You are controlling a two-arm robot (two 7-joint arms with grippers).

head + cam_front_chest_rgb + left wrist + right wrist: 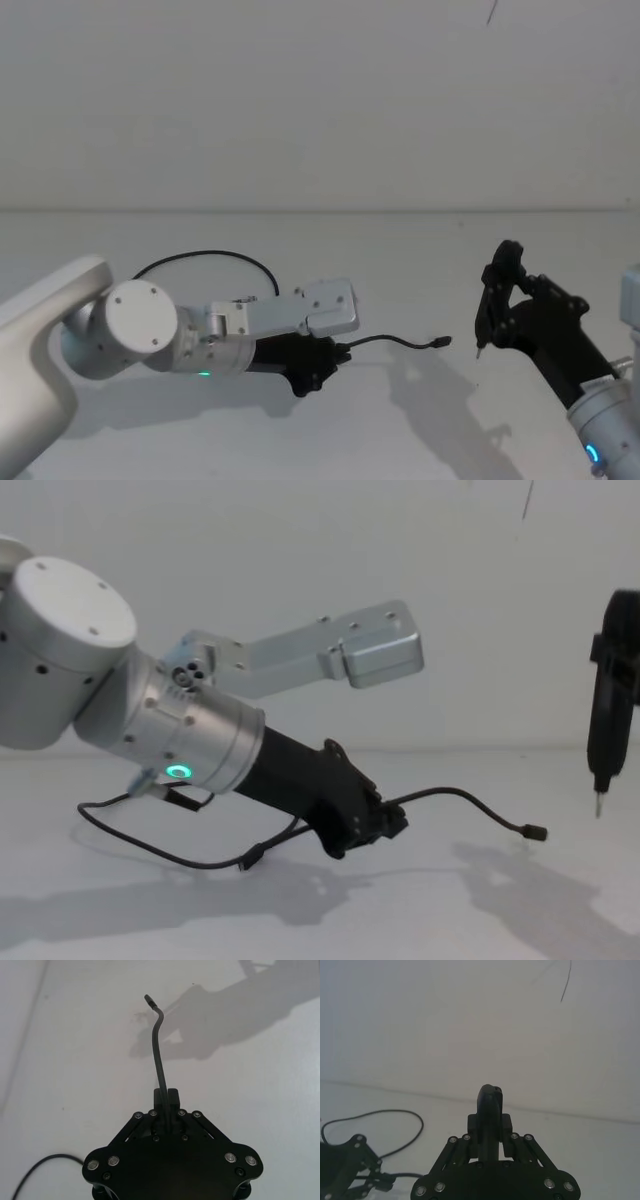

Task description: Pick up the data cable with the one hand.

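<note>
The left gripper (318, 368), the one with the green ring, is low over the white table (300, 440). Its two fingers (174, 1097) are squeezed tight on the data cable (400, 342). A short end of the cable sticks out past the fingers, and its little plug seems to hang just off the table. The long part lies in a loop on the table behind the arm. The right gripper (481, 335) hangs off to the right side, pinched together on a black pen-like tool. The grab looks done. The next move is likely a slow lift straight up, so the thin cable does not slip out.

Data cable (400, 341) in left claw (338, 354); right claw (490, 1094) rightward, apart.
</note>
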